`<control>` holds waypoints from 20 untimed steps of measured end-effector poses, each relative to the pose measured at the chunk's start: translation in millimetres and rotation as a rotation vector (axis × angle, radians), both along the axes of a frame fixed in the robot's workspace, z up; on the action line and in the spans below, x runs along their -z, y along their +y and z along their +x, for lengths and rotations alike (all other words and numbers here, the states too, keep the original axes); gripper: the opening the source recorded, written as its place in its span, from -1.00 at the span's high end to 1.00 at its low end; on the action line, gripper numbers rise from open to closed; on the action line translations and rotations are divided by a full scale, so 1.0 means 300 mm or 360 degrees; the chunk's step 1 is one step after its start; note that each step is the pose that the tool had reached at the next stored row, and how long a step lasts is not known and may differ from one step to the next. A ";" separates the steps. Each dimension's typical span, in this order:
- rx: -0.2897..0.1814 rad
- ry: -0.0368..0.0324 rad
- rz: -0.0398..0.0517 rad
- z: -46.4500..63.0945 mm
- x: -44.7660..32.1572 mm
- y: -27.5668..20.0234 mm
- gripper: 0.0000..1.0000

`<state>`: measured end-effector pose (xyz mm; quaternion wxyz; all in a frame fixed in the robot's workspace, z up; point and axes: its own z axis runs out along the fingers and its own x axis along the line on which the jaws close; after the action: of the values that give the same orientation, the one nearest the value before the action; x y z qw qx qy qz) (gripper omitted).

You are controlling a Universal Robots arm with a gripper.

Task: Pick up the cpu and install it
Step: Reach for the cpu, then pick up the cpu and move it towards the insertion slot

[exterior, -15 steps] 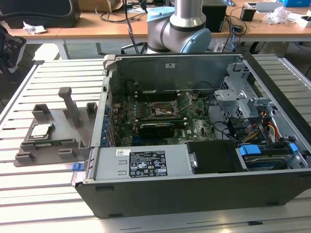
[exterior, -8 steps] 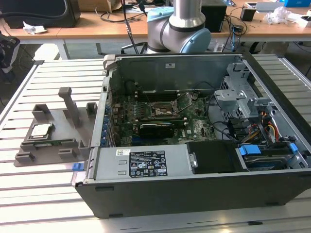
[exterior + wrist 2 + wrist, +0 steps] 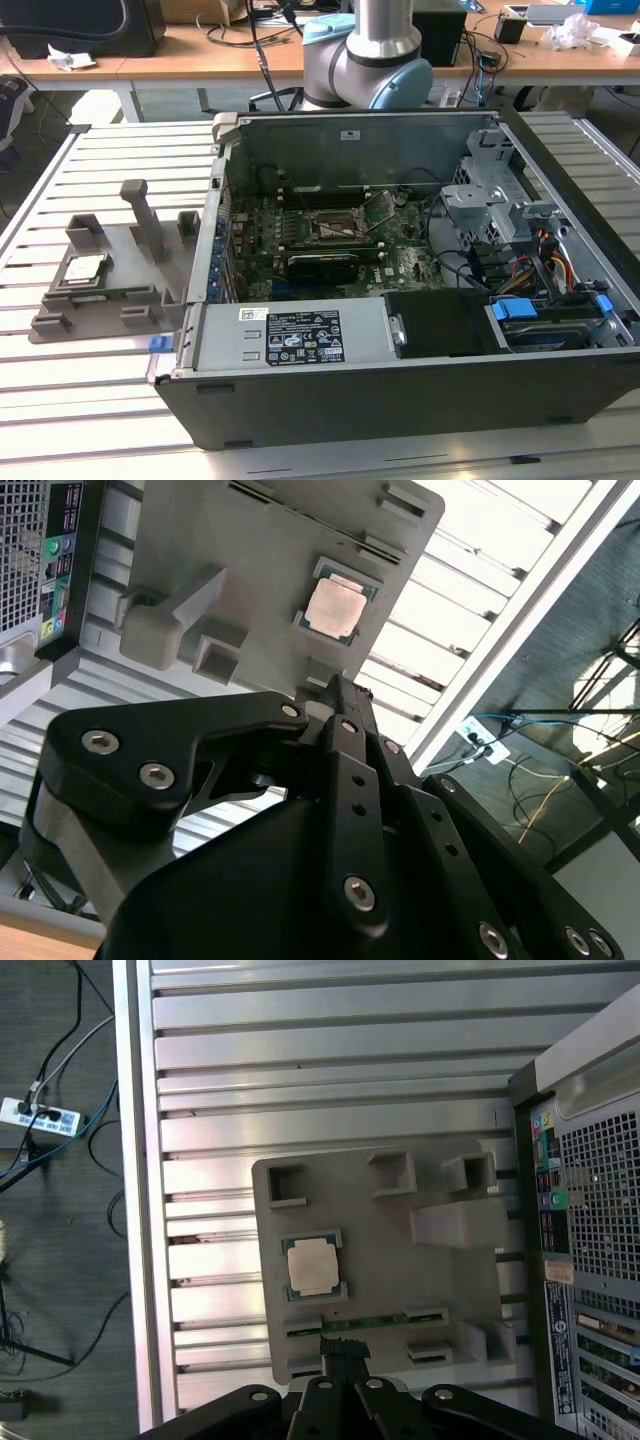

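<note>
The cpu [image 3: 82, 270] is a small square chip with a dull silver top. It lies flat in a recess of the grey plastic tray [image 3: 125, 240], at the exterior view's left of the open computer case. In both wrist views I see the cpu [image 3: 335, 608] [image 3: 315, 1267] from well above, with my gripper [image 3: 335, 685] [image 3: 335, 1345] hanging over the tray's edge close to the chip. The black fingers meet at their tips with nothing between them. The motherboard socket [image 3: 335, 225] sits inside the case with its metal frame around it.
The open computer case [image 3: 400, 400] takes up the middle of the slatted metal table [image 3: 100, 400]. A grey post [image 3: 145, 215] rises from the tray, and a green memory stick [image 3: 370, 1320] lies along its edge. Cables and a power strip [image 3: 40, 1120] lie on the floor beyond the table edge.
</note>
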<state>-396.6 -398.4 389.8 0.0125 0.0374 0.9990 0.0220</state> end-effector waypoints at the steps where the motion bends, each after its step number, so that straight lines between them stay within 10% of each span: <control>1: 0.0000 0.0000 0.0000 0.000 0.000 0.001 0.79; 14: 0.0000 0.0000 0.0000 0.000 0.001 0.002 0.77; 20: 0.0000 0.0000 0.0000 0.000 0.001 0.003 -0.07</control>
<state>-396.6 -397.6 389.6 0.0125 0.0374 0.9990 0.0219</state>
